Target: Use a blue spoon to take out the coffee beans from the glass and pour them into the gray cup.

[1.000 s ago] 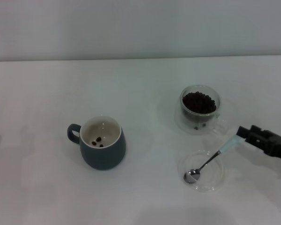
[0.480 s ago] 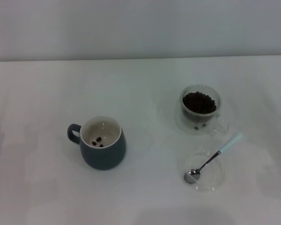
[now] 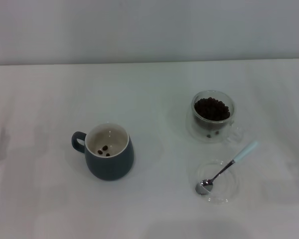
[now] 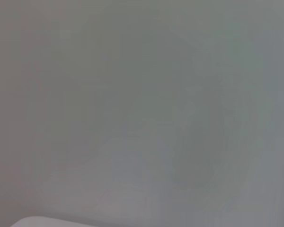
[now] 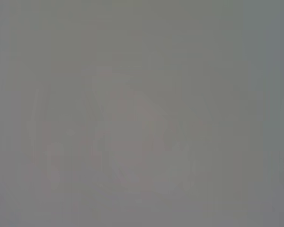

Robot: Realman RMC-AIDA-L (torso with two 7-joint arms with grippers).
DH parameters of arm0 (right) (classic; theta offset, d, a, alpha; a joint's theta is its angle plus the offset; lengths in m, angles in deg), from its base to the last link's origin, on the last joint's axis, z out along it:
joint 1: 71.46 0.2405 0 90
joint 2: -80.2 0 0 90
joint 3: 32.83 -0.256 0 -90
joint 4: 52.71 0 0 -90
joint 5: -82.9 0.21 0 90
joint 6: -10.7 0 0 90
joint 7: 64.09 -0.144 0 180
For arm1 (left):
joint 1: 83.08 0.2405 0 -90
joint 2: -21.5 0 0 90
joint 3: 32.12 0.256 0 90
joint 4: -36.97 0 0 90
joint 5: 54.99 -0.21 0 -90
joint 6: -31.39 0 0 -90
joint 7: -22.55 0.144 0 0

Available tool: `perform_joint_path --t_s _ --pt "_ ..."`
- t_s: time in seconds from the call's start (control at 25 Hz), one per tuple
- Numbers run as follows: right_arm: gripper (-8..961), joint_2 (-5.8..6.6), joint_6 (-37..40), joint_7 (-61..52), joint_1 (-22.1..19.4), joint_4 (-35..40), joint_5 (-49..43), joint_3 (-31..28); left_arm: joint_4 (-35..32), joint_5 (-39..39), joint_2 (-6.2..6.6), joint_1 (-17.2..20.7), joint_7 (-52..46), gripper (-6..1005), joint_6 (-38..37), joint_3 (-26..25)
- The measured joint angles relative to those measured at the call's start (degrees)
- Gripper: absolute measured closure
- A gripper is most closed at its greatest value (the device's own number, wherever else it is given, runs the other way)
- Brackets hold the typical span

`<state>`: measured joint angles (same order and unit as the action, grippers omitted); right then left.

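1. Fingers of neither gripper show in any view, so whether they stand apart or together cannot be told, and no place can be measured from them.
2. Both wrist views give only a flat grey field with nothing recognisable in it.
3. Places below are therefore given among the things themselves, as the head view shows them.
4. The white table (image 3: 149,89) fills most of the head view; it is plain and matte, with soft shadows near its left edge.
5. Behind the table's far edge rises a plain pale grey wall (image 3: 149,30).
6. The gray cup (image 3: 107,152) stands upright on the robot's left part of the table, its loop handle pointing left.
7. A few coffee beans (image 3: 104,150) lie on the cup's cream-white bottom.
8. The glass (image 3: 213,115) stands upright on the right, farther back than the cup and well apart from it, holding a dark heap of beans.
9. Just nearer than the glass sits a flat clear dish (image 3: 217,181).
10. The blue spoon (image 3: 226,168) lies slanted across that dish, its metal bowl resting inside and its pale handle reaching out over the rim toward the right, near the glass.
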<state>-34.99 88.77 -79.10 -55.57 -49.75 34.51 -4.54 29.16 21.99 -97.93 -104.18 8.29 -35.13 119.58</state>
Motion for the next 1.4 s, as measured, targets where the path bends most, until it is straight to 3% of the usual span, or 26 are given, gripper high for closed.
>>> perform_joint_path --t_s 0.48,0.84,1.4 --pt "77 0.03 -14.6 2.8 6.5 -0.1 8.9 -0.1 -1.2 -0.1 -0.10 0.1 0.3 190 0.2 0.1" --pt "77 -0.03 -13.3 4.1 8.4 -0.7 8.6 1.8 -4.3 0.0 -0.09 0.3 7.2 164 -0.1 0.0" --pt "78 -0.73 -12.3 2.8 11.0 -4.0 8.6 2.9 -6.0 -0.2 0.01 -0.7 7.3 117 -0.8 0.1"
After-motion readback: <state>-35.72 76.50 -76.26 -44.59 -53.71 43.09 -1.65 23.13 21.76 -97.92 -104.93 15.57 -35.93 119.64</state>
